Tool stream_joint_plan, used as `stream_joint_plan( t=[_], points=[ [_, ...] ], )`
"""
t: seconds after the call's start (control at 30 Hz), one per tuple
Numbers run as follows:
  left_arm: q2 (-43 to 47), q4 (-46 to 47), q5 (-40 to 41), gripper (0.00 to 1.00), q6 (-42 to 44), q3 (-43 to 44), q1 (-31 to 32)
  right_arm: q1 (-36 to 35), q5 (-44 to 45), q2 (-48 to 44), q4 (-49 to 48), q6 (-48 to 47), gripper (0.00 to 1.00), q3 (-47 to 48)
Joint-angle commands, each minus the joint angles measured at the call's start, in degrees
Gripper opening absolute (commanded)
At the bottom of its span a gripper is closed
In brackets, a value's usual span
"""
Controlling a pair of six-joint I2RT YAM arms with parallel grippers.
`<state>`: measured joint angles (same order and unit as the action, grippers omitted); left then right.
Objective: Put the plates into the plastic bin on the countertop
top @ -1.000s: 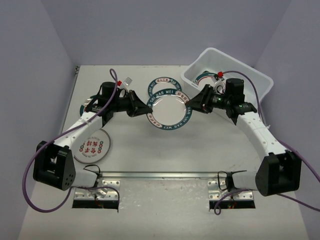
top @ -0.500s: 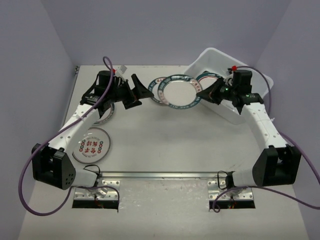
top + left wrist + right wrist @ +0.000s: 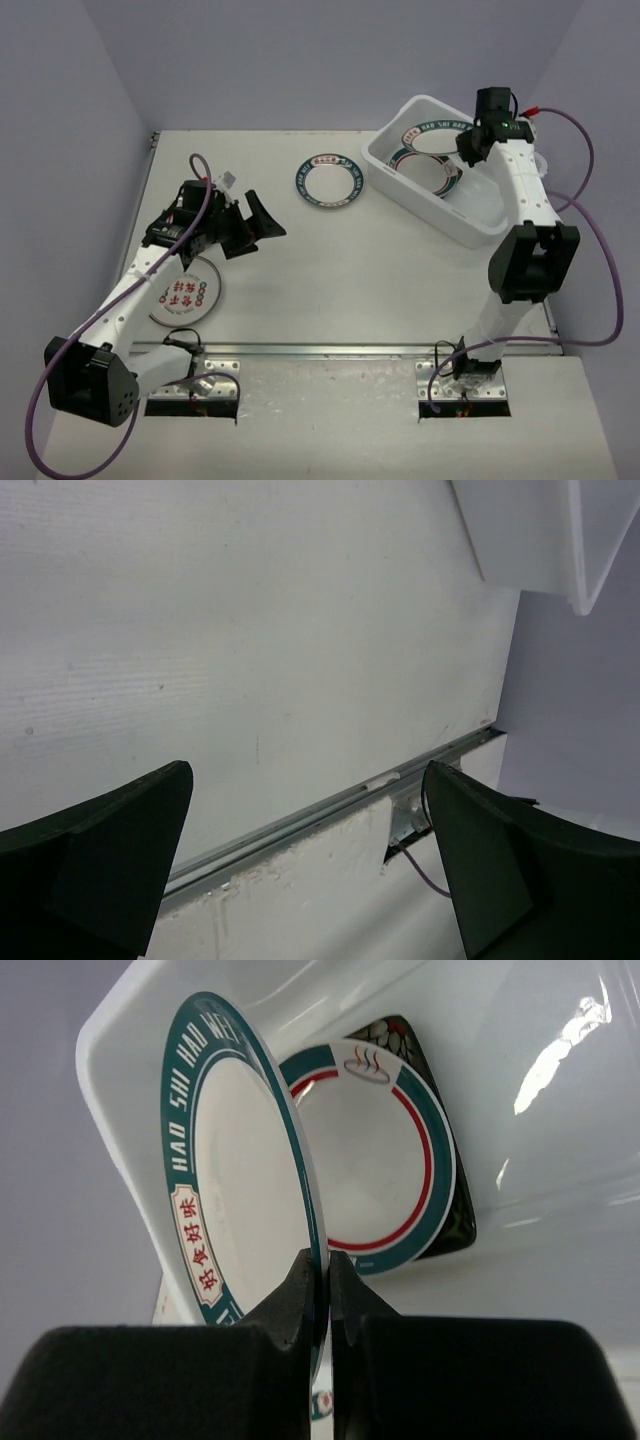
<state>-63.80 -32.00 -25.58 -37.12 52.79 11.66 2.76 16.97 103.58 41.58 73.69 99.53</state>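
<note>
My right gripper (image 3: 328,1270) is shut on the rim of a round teal-rimmed plate (image 3: 240,1190), held on edge above the plastic bin (image 3: 480,215) at the back right of the countertop (image 3: 350,270). On the bin's floor a second round plate (image 3: 380,1160) lies on a black square plate (image 3: 458,1228). In the top view the held plate (image 3: 432,134) hangs over the bin's back half. Another round plate (image 3: 328,181) lies on the countertop left of the bin. A further plate (image 3: 183,293) lies near the front left, partly under my left arm. My left gripper (image 3: 262,222) is open and holds nothing.
The metal rail (image 3: 320,350) runs along the countertop's front edge, with both arm bases in front of it. Purple cables loop from each arm. Pale walls close in the left, back and right sides. The left wrist view shows bare countertop (image 3: 250,630), the rail (image 3: 330,805), a side wall and a corner of the bin.
My right gripper closed on the plate and carried it from mid-table across to above the bin. My left gripper let go of it, opened wide and drew back to the left.
</note>
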Motion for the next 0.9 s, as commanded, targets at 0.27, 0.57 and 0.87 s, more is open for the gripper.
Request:
stream_joint_plan(
  t=[0.27,0.57,0.87],
  points=[
    [4.22,-0.1,-2.88,1.0,2.37,-1.97,-0.15,-4.34,12.33,3.69,-0.85,-0.8,0.0,-1.86],
    [4.02,0.09,-4.03,1.0,2.91,-2.07,-0.15,-3.77,8.85,5.23,-3.06,0.66,0.13,-7.1],
    [4.9,1.17,-4.49,1.0,3.11,-5.07,-0.15,-3.12,0.38,8.45,-3.71,-6.9,0.63,-4.06]
  ],
)
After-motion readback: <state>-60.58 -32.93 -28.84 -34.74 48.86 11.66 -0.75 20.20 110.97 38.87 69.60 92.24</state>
